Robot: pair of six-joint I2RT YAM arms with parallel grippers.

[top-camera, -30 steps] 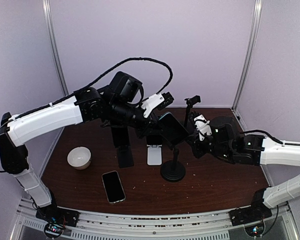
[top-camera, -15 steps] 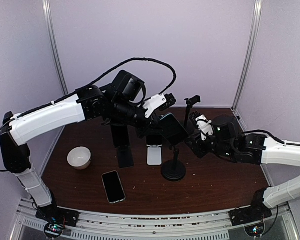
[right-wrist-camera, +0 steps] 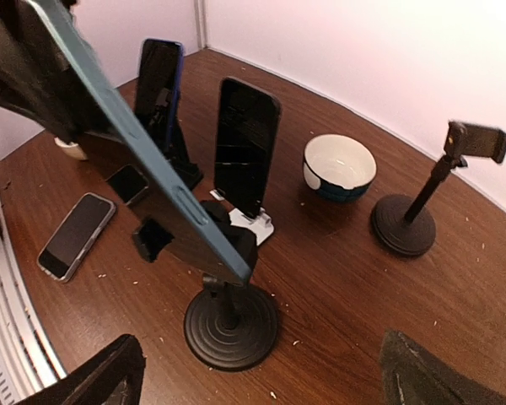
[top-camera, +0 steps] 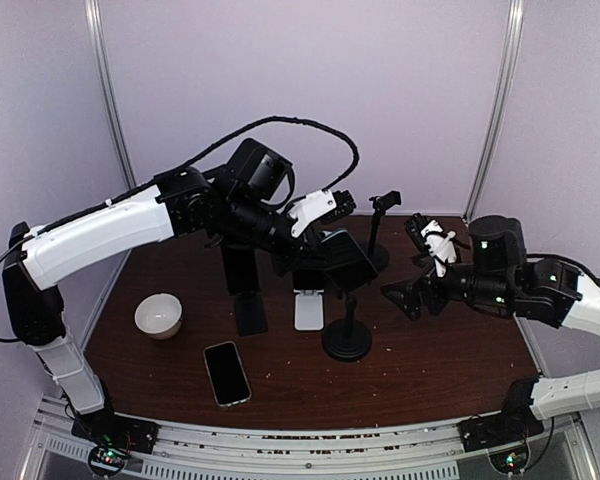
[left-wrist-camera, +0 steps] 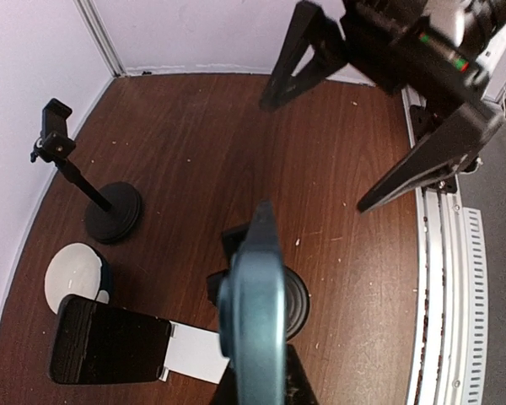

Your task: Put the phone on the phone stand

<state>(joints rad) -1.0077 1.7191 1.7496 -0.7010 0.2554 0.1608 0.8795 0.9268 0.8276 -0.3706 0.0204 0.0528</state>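
A blue-cased phone [top-camera: 342, 258] hangs tilted over the black phone stand [top-camera: 347, 343], with my left gripper [top-camera: 315, 215] shut on its upper part. In the left wrist view the phone [left-wrist-camera: 253, 312] is edge-on, covering most of the stand's round base [left-wrist-camera: 297, 302]. In the right wrist view the phone's [right-wrist-camera: 143, 152] lower end meets the stand's clamp [right-wrist-camera: 232, 240] above the base [right-wrist-camera: 230, 325]; whether the clamp grips it is unclear. My right gripper [top-camera: 412, 265] stands open and empty to the right of the stand, its fingertips [right-wrist-camera: 101, 375] at the bottom corners.
A white bowl [top-camera: 159, 315] sits at the left and a spare phone [top-camera: 226, 372] lies flat near the front. A white stand [top-camera: 308, 308] and a black stand [top-camera: 242, 285] each carry a phone. A tall empty stand [top-camera: 378, 230] is at the back.
My right gripper has opened wide and drawn back to the right, away from the stand's stem. The left arm and the phone have hardly moved.
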